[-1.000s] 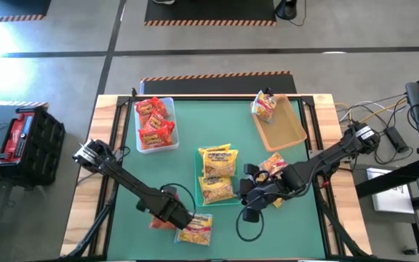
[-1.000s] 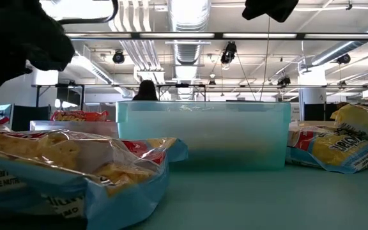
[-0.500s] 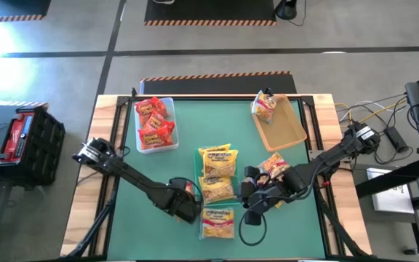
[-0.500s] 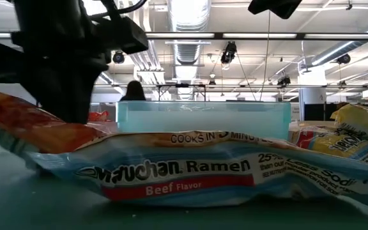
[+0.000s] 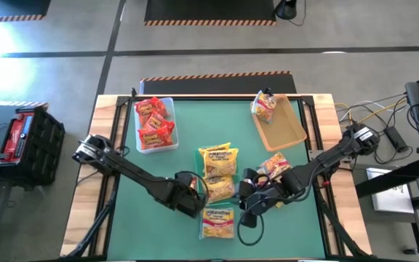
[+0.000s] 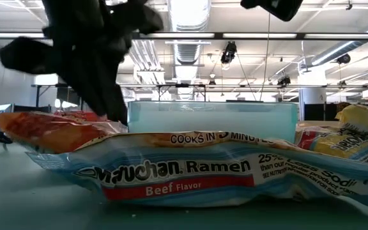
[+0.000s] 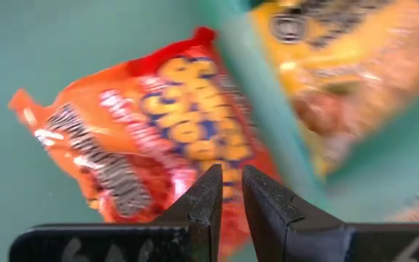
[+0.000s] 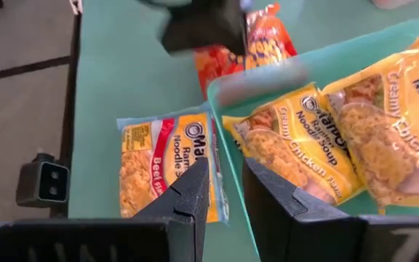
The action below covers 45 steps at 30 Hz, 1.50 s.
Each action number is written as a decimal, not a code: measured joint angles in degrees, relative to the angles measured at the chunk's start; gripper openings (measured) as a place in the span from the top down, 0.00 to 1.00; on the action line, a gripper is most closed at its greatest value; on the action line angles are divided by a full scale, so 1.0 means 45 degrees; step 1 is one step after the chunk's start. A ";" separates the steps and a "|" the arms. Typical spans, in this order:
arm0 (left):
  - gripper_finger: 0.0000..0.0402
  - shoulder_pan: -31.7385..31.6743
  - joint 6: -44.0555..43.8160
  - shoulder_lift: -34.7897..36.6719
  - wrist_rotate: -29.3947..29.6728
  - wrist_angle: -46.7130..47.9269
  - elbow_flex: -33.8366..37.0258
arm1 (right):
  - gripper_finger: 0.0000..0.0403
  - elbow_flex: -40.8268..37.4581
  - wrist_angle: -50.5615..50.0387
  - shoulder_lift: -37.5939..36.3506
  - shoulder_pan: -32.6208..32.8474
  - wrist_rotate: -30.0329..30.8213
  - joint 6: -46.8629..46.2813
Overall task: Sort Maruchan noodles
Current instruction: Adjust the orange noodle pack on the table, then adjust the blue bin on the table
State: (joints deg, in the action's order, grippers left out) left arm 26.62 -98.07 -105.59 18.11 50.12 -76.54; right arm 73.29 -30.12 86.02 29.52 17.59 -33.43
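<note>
The left end effector (image 5: 192, 198) is hovering over the red-orange packet (image 7: 158, 138), which is lying on the table (image 5: 158, 167) just beside the teal bin (image 8: 282, 80). Its jaws are standing nearly together, gripping nothing. The packet is lying directly ahead of the fingers, its long axis running slantwise across them. The right end effector (image 5: 247, 202), narrowly parted and empty, is waiting on the bin's far side, so the left arm is nearer.
</note>
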 joint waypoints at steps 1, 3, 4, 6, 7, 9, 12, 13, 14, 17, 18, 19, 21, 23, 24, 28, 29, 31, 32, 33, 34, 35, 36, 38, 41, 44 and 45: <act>0.90 0.0016 0.0316 0.0115 -0.0001 0.0004 -0.0111 | 0.82 -0.0030 0.0001 0.0080 0.0000 -0.0001 -0.0004; 0.90 0.0031 0.0973 0.0298 -0.0012 0.0082 -0.0308 | 0.82 -0.0138 -0.0005 0.0273 0.0000 -0.0001 0.0005; 0.90 0.0047 0.1291 0.0344 -0.0019 0.0110 -0.0423 | 0.82 -0.0233 0.0031 0.0356 -0.0001 -0.0004 0.0011; 0.90 0.0099 0.1771 0.0406 -0.0031 0.0146 -0.0673 | 0.82 -0.0421 -0.0044 0.0604 -0.0005 -0.0013 0.0049; 0.90 0.0109 0.1990 0.0429 -0.0135 0.0194 -0.0766 | 0.82 -0.0506 -0.0026 0.0725 -0.0005 -0.0055 0.0049; 0.90 0.0162 0.2349 0.0430 -0.0406 0.0211 -0.0944 | 0.82 -0.0632 -0.0046 0.0938 -0.0005 -0.0395 0.0049; 0.90 0.0247 0.2614 0.0429 -0.0965 0.0331 -0.1004 | 0.82 -0.0642 0.0105 0.1210 -0.0033 -0.0933 0.0009; 0.90 0.0271 0.2630 0.0420 -0.1038 0.0320 -0.1008 | 0.82 -0.0652 0.0100 0.1309 -0.0029 -0.1032 0.0057; 0.90 0.0298 0.2622 0.0416 -0.1162 0.0317 -0.1010 | 0.82 -0.0654 0.0119 0.1397 -0.0029 -0.1096 0.0101; 0.90 0.0337 0.2303 0.0411 -0.1209 0.0307 -0.0996 | 0.82 -0.0656 0.0122 0.1762 -0.0034 -0.1267 0.0338; 0.90 0.0344 0.2178 0.0411 -0.1209 0.0312 -0.0986 | 0.82 -0.0667 0.0113 0.1897 -0.0031 -0.1276 0.0456; 0.90 0.0366 0.2051 0.0411 -0.1210 0.0324 -0.0980 | 0.82 -0.0673 0.0105 0.2054 -0.0029 -0.1293 0.0668; 0.90 0.0402 0.1776 0.0411 -0.1206 0.0312 -0.0979 | 0.82 -0.0688 0.0089 0.2390 -0.0029 -0.1297 0.1034; 0.90 0.0460 0.1468 0.0411 -0.1205 0.0310 -0.0979 | 0.82 -0.0688 0.0095 0.2695 -0.0034 -0.1275 0.1356; 0.90 0.0503 0.1320 0.0411 -0.1209 0.0304 -0.0979 | 0.82 -0.0688 0.0086 0.2806 -0.0043 -0.1255 0.1494; 0.90 0.0751 0.0830 0.0411 -0.1214 0.0302 -0.0979 | 0.82 -0.0683 0.0153 0.3227 -0.0154 -0.1193 0.2088; 0.90 0.0827 0.0668 0.0411 -0.1211 0.0306 -0.0979 | 0.82 -0.0683 0.0143 0.3318 -0.0189 -0.1048 0.2257; 0.90 0.0968 0.0409 0.0411 -0.1209 0.0303 -0.0979 | 0.82 -0.0683 0.0116 0.3470 -0.0289 -0.0596 0.2441; 0.90 0.1033 0.0269 0.0411 -0.1205 0.0304 -0.0979 | 0.82 -0.0683 0.0091 0.3532 -0.0354 -0.0360 0.2453; 0.90 0.1110 0.0144 0.0411 -0.1190 0.0306 -0.0979 | 0.82 -0.0683 0.0095 0.3545 -0.0430 -0.0175 0.2462; 0.90 0.1174 0.0021 0.0411 -0.1179 0.0302 -0.0979 | 0.82 -0.0683 0.0095 0.3546 -0.0516 -0.0029 0.2486; 0.90 0.1228 -0.0064 0.0411 -0.1156 0.0307 -0.0979 | 0.82 -0.0683 0.0109 0.3546 -0.0596 0.0087 0.2492; 0.90 0.1257 -0.0116 0.0401 -0.1151 0.0307 -0.0979 | 0.82 -0.0683 0.0141 0.3546 -0.0683 0.0193 0.2558; 0.90 0.1297 -0.0242 0.0375 -0.1134 0.0360 -0.0979 | 0.82 -0.0683 0.0214 0.3546 -0.0867 0.0446 0.2744; 0.90 0.1299 -0.0461 0.0216 -0.0729 0.0409 -0.0974 | 0.82 -0.0683 0.0467 0.3537 -0.1198 0.0798 0.3189; 0.90 0.1292 -0.0527 -0.0033 -0.0335 0.0412 -0.0964 | 0.82 -0.0683 0.0813 0.3532 -0.1559 0.0812 0.3427; 0.90 0.1289 -0.0527 -0.0139 -0.0327 0.0417 -0.0964 | 0.82 -0.0683 0.0979 0.3532 -0.1665 0.0815 0.3542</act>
State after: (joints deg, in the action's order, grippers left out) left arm 32.42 -100.44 -106.22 16.64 52.00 -80.88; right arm 70.22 -25.71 101.91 22.02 21.26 -17.50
